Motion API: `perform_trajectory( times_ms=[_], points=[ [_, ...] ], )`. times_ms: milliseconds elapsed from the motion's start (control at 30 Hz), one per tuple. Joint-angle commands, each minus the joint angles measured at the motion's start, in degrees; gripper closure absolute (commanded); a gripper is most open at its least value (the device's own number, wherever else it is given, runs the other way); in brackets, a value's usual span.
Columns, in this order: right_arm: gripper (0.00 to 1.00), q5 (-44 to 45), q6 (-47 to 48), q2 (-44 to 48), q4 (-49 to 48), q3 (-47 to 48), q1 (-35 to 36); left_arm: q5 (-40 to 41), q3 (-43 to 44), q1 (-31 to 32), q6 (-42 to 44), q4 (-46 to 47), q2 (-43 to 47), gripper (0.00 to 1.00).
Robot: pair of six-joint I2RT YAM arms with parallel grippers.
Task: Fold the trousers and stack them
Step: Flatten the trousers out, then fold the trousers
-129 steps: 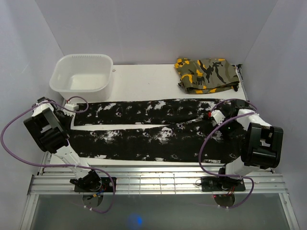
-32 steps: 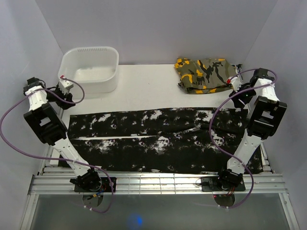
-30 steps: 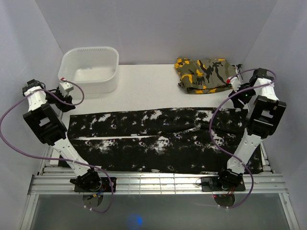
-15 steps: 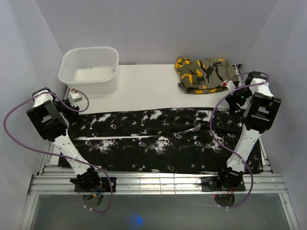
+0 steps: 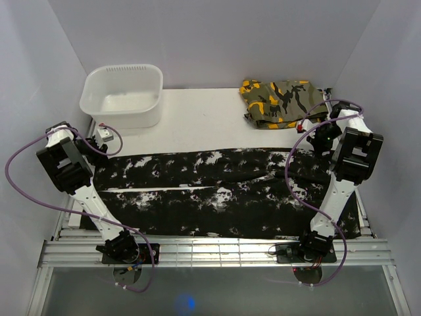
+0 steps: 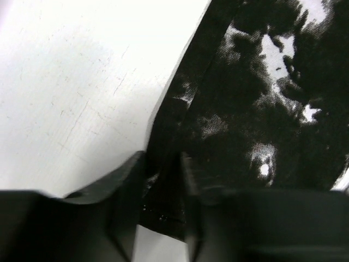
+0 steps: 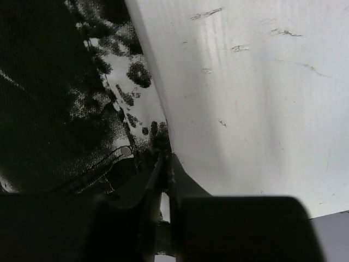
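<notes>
**Splotched trousers gripped at one end**

The trousers, black with ragged white splotches, lie flat across the table, legs side by side. The left gripper is closing on their far hem edge. The right gripper is pinched tight on the opposite far corner.

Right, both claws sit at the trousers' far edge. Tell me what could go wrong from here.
1. The right claw appears to pinch only the very edge of the trousers; that thin bite may slip on lifting.
2. The left claw straddles the hem near its corner; if either side lets go, the fold would likely skew.
3. The camouflage garment lies just beyond the right claw; a careless lift might drag it.
</notes>
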State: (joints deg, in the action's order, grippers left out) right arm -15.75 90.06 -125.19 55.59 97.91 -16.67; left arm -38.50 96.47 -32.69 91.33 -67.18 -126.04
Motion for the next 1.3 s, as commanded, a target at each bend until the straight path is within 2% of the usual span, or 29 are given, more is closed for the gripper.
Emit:
perform_trajectory(
  times_ms=[0,33,100,133,233,467,700,733,800,833,867,900,1167,1267],
  points=[
    [0.92,3.0,1.6,-2.3,1.9,-1.9,-0.1,4.9,-0.3,0.4,-0.1,0.4,-2.1,0.62],
    [0.92,2.4,0.7,-2.0,1.9,-0.3,-0.1,5.2,0.6,0.4,-0.7,0.4,-2.2,0.71],
    [0.92,0.9,-0.1,-1.9,2.8,2.2,-0.2,4.9,1.8,0.4,-1.5,0.6,-2.0,0.78],
    [0.92,0.2,-1.5,-1.9,3.3,5.2,-0.1,3.9,3.1,0.3,-2.4,1.3,-1.8,0.87],
    [0.92,-1.8,-3.5,-1.6,3.6,9.6,-0.2,1.9,5.6,0.3,-6.2,3.3,-0.7,1.0],
    [0.92,-2.8,-6.6,1.7,1.7,15.2,-0.5,-1.6,4.9,-0.4,-11.8,12.9,5.2,1.0],
    [0.92,-3.2,-5.9,5.7,3.6,13.5,-0.1,-3.7,0.1,-0.9,-9.1,13.5,10.4,1.0],
    [0.72,-1.3,-6.1,4.9,4.3,12.9,0.2,-3.9,-1.0,-0.9,-7.1,13.5,11.1,1.0],
    [0.5,-0.6,-7.3,3.8,5.5,12.7,0.8,-4.0,-3.1,-0.7,-6.2,13.6,12.0,1.0],
    [0.32,-1.4,-8.9,2.9,5.6,12.6,0.8,-4.0,-4.6,-0.6,-6.0,13.7,12.6,1.0],
    [0.21,-2.0,-9.7,2.5,5.4,12.6,0.8,-4.0,-5.1,-0.5,-5.9,13.7,12.8,1.0],
    [0.15,-3.1,-10.8,2.0,5.1,12.6,0.8,-4.1,-5.7,-0.5,-5.8,13.7,12.9,1.0],
    [0.12,-4.9,-11.7,-4.5,2.9,13.1,1.2,-2.7,-9.4,-0.5,-5.5,14.5,13.1,1.0],
    [0.12,-3.6,-9.9,-5.6,0.8,9.3,1.4,-2.2,-10.2,-0.5,-5.7,14.6,12.9,1.0]
  ],
)
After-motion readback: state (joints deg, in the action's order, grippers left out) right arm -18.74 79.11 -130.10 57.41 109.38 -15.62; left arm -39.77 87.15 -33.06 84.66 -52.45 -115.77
